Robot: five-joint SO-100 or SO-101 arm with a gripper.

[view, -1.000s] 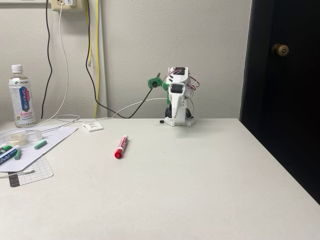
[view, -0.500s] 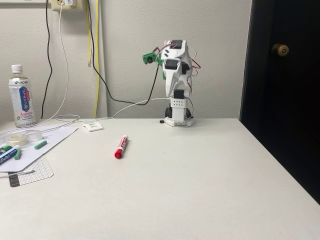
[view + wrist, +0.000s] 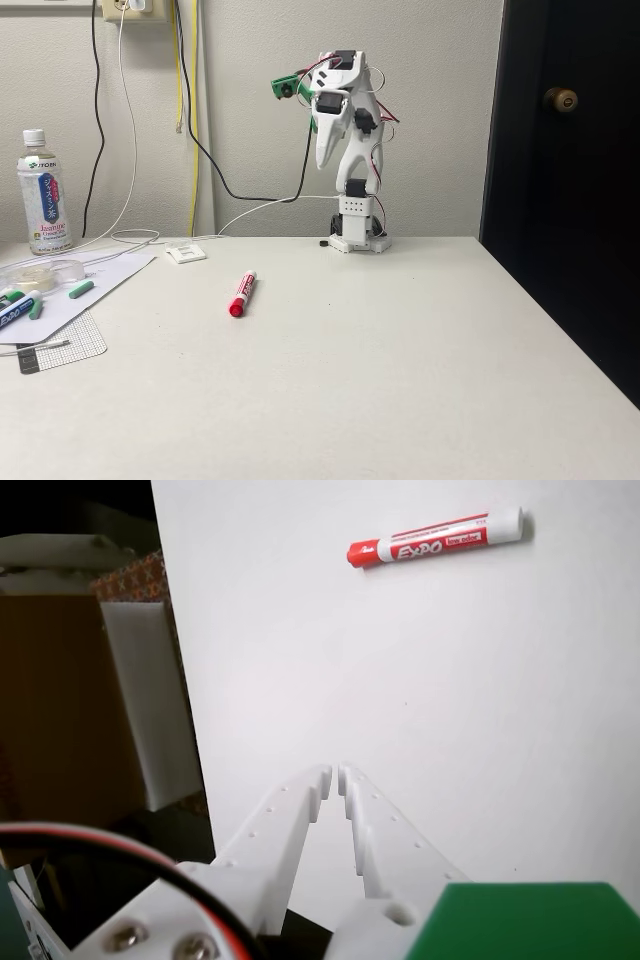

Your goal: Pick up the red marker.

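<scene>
One marker (image 3: 241, 294): lies flat on the table (image 3: 380, 370), alone, well in front of the arm's base.
Axis: in the fixed view it runs near-to-far, red cap toward the camera, tilted slightly left.
Wrist view: marker (image 3: 436, 538) lies sideways near the top, cap left, "EXPO" readable.
Gripper (image 3: 321, 160): raised, pointing down, fingers nearly together, holding nothing.

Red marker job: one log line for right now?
arm raised | gripper shut, empty | red marker flat on table, untouched | phase: approach
</scene>
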